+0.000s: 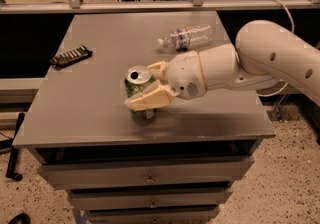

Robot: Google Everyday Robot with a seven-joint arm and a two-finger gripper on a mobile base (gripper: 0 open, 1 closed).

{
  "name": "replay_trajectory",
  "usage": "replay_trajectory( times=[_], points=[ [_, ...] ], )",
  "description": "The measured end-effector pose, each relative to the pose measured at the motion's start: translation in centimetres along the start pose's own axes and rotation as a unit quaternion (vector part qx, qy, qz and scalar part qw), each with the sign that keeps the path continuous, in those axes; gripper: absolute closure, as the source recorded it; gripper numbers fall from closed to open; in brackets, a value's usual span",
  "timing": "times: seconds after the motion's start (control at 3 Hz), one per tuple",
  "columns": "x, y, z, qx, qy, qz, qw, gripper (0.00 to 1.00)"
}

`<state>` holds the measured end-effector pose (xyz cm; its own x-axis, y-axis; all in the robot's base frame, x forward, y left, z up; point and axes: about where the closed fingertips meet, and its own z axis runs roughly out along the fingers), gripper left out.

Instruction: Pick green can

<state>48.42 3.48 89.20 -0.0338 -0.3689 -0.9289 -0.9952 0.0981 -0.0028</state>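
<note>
A grey metal drawer table [100, 108] fills the room's middle. Over it a white robot arm [270, 58] reaches left, its cream two-finger gripper [140, 84] near the front edge, jaws closing around the small upright green aluminium can [138, 75]. A clear plastic water bottle [187, 36] lies behind.

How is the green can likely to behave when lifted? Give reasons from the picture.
Upright on the table, with the gripper around it, the green can could tip if nudged sideways. Its smooth metal sides may slip in a weak grip. The top looks opened, so it is perhaps light and easily dented.
</note>
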Motion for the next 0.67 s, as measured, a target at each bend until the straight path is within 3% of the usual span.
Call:
replay_trajectory(
  times=[0.33,0.67],
  points=[
    [-2.23,-2.23,-4.23,0.044,-0.013,-0.007,0.9989,0.99],
    [-2.23,-2.09,-4.01,0.041,-0.012,-0.007,0.999,1.0]
  ],
)
